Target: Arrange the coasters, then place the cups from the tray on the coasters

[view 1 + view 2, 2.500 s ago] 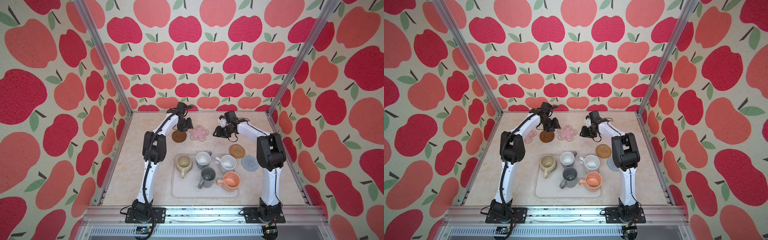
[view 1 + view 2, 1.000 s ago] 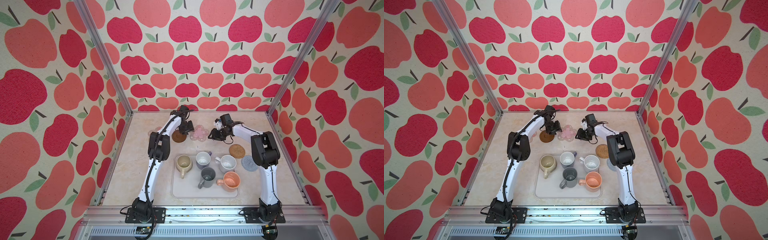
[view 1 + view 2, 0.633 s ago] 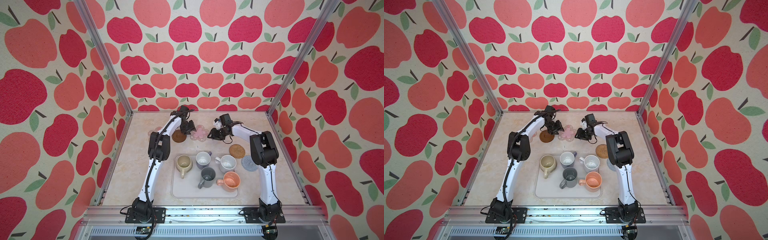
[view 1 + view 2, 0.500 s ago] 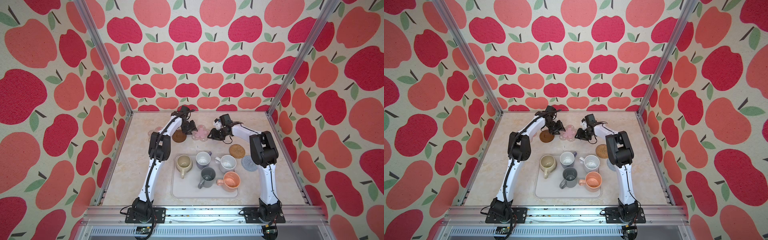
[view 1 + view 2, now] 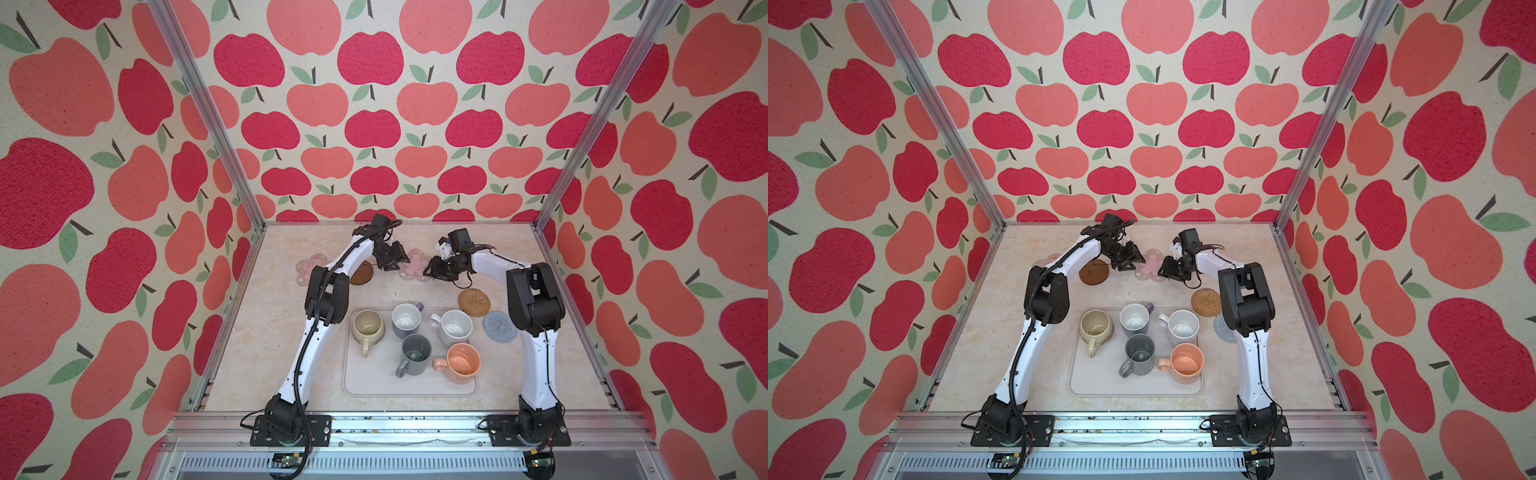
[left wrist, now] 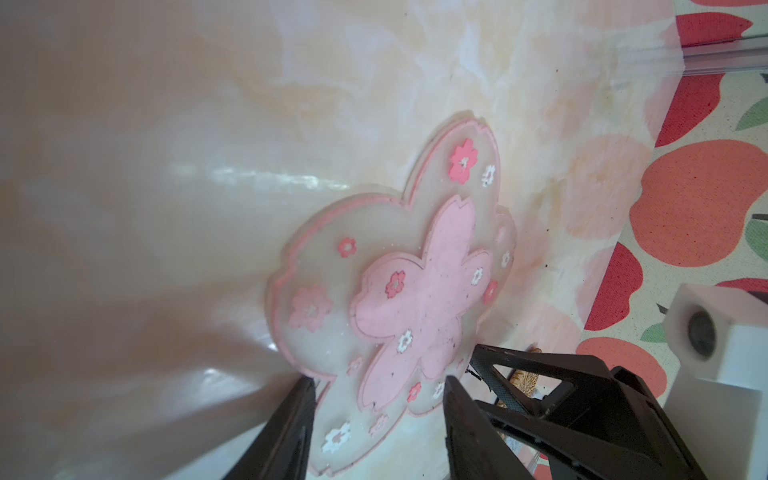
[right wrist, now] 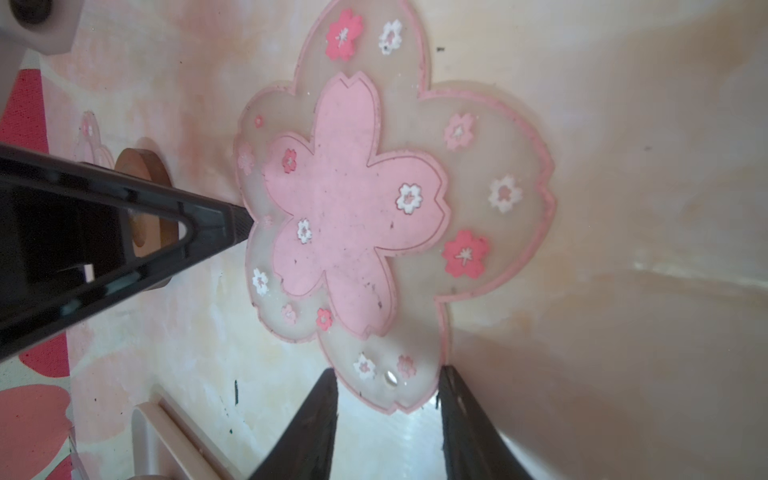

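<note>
Count: 5 coasters, 5 cups, 1 tray [image 5: 374,384]. All cups stand in the tray at the front half of the table [image 5: 266,340]: beige-olive cup [image 5: 368,325], lavender cup [image 5: 406,319], white speckled cup [image 5: 456,327], dark grey cup [image 5: 415,352], peach cup [image 5: 462,362]. All coasters lie flat on the table. The rattan coaster [image 5: 474,302] and knitted coaster [image 5: 498,327] are just right of the tray. The brown disc [image 5: 1094,273] and left flower coaster [image 5: 306,268] are behind it, by the left arm. The middle flower coaster [image 5: 415,266] sits between the two pincers. Left pincer [image 6: 379,380]: jaws partly apart, tips down at one petal of the middle flower coaster, nothing lifted. Right pincer [image 7: 387,372]: jaws partly apart, straddling a petal on the other side, tips right at its edges; can't tell if they press it. Only the top views show the cups and the full layout. Only the right wrist view shows a left pincer finger touching the coaster rim, with the brown disc and left flower coaster behind it.
</note>
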You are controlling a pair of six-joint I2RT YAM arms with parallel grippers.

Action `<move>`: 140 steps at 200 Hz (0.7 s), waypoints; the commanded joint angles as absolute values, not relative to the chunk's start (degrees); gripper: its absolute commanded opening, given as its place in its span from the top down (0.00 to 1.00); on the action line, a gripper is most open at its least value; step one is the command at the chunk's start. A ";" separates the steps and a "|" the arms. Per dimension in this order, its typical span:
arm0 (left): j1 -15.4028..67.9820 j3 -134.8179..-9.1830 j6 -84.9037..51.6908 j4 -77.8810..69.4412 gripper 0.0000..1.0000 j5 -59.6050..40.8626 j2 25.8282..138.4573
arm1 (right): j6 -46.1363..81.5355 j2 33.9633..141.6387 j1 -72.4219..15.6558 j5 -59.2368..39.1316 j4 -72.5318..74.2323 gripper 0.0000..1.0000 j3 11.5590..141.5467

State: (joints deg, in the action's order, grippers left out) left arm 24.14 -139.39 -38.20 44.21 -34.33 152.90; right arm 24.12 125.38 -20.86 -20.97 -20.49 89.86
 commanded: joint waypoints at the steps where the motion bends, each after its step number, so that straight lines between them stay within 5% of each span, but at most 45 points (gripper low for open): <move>1: 26.26 -140.34 -39.70 44.82 0.48 -35.58 157.43 | 23.27 123.60 -19.85 -17.11 -23.79 0.57 86.82; 140: 32.80 -146.51 -47.43 34.22 0.48 -40.34 163.57 | 18.78 115.99 -13.42 -10.73 -26.32 0.56 78.75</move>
State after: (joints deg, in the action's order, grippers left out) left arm 30.81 -145.71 -45.54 32.36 -39.88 159.39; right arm 21.23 117.62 -14.20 -12.91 -22.52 80.36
